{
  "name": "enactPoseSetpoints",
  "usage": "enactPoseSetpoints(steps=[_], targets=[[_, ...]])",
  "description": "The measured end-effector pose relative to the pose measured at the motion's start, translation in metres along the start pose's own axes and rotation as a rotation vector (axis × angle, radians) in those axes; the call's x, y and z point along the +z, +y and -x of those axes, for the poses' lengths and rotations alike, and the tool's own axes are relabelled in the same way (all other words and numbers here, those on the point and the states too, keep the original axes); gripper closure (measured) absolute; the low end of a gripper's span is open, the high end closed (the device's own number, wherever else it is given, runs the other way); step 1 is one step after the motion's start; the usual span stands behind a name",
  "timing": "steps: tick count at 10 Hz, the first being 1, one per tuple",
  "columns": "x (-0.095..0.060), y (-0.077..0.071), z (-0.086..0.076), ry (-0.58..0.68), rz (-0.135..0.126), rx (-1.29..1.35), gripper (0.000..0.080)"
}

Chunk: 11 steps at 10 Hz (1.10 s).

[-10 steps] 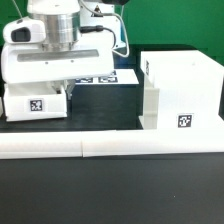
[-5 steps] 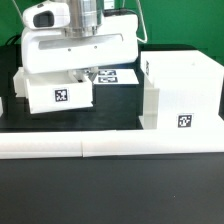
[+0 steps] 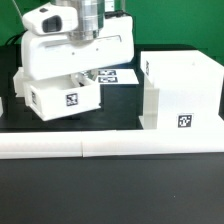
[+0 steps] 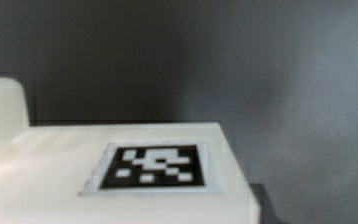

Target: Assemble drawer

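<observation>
White plastic housing (image 3: 180,85) of the drawer stands on the dark table (image 3: 110,195) at the exterior view's right, and nothing is visibly slid into it. One small tray (image 3: 62,102) hangs tilted and clear of the table, apart from the housing on the exterior view's left. The wrist view shows its tagged white face (image 4: 158,165) close under the camera. Assembly looks early: this tray has yet to be carried across, levelled and pushed in, and a second tray is yet to follow. The arm comes down from above with its wrist roughly vertical. The gripper (image 3: 80,80) is mostly hidden, but the tray hanging beneath it suggests the fingers are pinched on it. The marker board (image 3: 118,76) lies behind, and a long white bar (image 3: 110,148) lies in front.
</observation>
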<state>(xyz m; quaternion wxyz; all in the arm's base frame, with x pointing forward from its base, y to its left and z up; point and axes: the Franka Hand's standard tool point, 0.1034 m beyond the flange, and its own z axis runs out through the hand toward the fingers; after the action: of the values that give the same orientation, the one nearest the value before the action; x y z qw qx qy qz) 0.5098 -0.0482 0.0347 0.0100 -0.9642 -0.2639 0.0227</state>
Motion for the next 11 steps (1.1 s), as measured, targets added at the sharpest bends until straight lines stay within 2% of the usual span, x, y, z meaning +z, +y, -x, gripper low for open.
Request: enactPoseSetpoints(steps=[2, 7, 11], targets=[[0.001, 0.004, -0.009, -0.005, 0.004, -0.193, 0.0757], [0.001, 0.009, -0.006, -0.022, 0.015, -0.486, 0.0757], [0.001, 0.013, -0.014, -0.06, 0.036, -0.815, 0.0757]])
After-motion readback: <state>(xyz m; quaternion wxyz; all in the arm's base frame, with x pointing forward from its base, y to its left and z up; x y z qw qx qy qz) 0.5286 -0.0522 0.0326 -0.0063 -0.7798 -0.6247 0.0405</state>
